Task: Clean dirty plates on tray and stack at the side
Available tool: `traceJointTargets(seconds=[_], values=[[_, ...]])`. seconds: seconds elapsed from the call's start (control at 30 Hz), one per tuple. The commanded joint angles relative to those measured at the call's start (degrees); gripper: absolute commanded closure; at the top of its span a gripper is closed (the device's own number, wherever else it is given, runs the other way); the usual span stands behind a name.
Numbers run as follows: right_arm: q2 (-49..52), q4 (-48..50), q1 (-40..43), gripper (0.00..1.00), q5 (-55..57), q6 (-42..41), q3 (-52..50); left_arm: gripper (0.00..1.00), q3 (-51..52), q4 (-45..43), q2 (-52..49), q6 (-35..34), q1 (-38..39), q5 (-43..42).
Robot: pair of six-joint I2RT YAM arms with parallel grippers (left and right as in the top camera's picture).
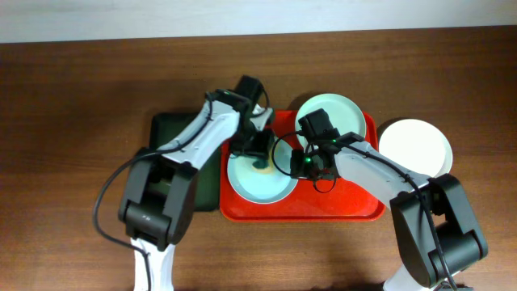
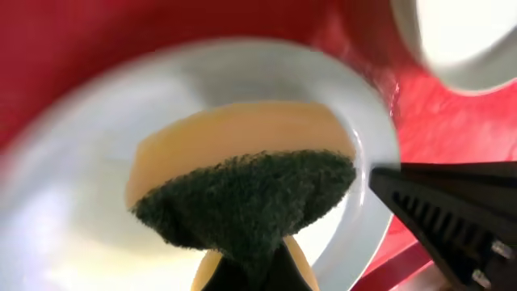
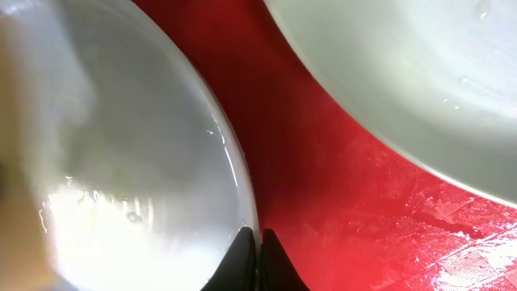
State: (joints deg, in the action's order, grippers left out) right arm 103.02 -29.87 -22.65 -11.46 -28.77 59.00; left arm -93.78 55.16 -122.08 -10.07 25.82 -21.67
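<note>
On the red tray (image 1: pixel 355 206) lie two pale mint plates, one at the front left (image 1: pixel 254 187) and one at the back (image 1: pixel 331 113). A white plate (image 1: pixel 414 145) sits on the table to the tray's right. My left gripper (image 1: pixel 260 153) (image 2: pixel 254 271) is shut on a yellow sponge with a dark green scouring face (image 2: pixel 250 194), held over the front plate (image 2: pixel 73 202). My right gripper (image 1: pixel 297 164) (image 3: pixel 258 242) is shut on that plate's right rim (image 3: pixel 234 170). In the right wrist view the back plate (image 3: pixel 420 81) lies beyond a strip of red tray (image 3: pixel 323 202).
A narrow dark green tray (image 1: pixel 171 133) lies against the red tray's left side, partly under my left arm. The two arms meet close together over the front plate. Brown table surrounds the trays.
</note>
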Motion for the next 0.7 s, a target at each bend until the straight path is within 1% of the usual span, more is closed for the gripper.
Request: traceJointTargets(seconds=[0.0,0.07,0.13,0.17,0.23,0.27,0.37,0.4,0.43,0.47,0.53,0.6,0.63,0.67], values=[[0.5,-0.3,-0.2,0.96,0.1,-0.2,-0.7,1.00,-1.1,1.3,4.1,0.3,-0.5,8.5],[0.5,-0.3,-0.2,0.96,0.1,-0.2,-0.7,1.00,1.1,0.7,4.0,0.2,0.5,12.0],[0.5,-0.3,-0.2,0.96,0.1,-0.2,-0.7,1.00,4.3,-0.5,3.9,-2.4,1.5,16.4],[0.5,-0.3,-0.2,0.96,0.1,-0.2,-0.7,1.00,5.6,-1.4,3.9,-3.5,1.8,17.3],[0.5,-0.3,-0.2,0.96,0.1,-0.2,-0.7,1.00,10.4,-5.6,3.9,-5.7,2.6,17.4],[0.5,-0.3,-0.2,0.96,0.1,-0.2,-0.7,1.00,14.3,-8.5,3.9,-8.2,3.1,17.7],[0.5,-0.3,-0.2,0.96,0.0,-0.2,-0.7,0.99,19.1,-11.1,3.9,-12.9,3.3,18.1],[0.5,-0.3,-0.2,0.96,0.0,-0.2,-0.7,1.00,20.0,-11.3,3.9,-13.7,3.3,17.2],[0.5,-0.3,-0.2,0.96,0.1,-0.2,-0.7,1.00,20.5,-11.5,3.9,-13.5,3.3,14.5],[0.5,-0.3,-0.2,0.96,0.1,-0.2,-0.7,1.00,20.5,-11.7,3.9,-12.0,3.3,10.6],[0.5,-0.3,-0.2,0.96,0.1,-0.2,-0.7,1.00,20.2,-12.9,3.9,-6.4,3.2,-0.5],[0.5,-0.3,-0.2,0.96,0.1,-0.2,-0.7,1.00,18.6,-12.2,4.0,-4.3,3.0,-7.3],[0.5,-0.3,-0.2,0.96,0.1,-0.2,-0.7,1.00,17.0,-10.8,4.2,-4.3,2.7,-7.4],[0.5,-0.3,-0.2,0.96,0.1,-0.2,-0.7,1.00,14.7,-9.1,4.7,-4.3,2.2,-5.7]])
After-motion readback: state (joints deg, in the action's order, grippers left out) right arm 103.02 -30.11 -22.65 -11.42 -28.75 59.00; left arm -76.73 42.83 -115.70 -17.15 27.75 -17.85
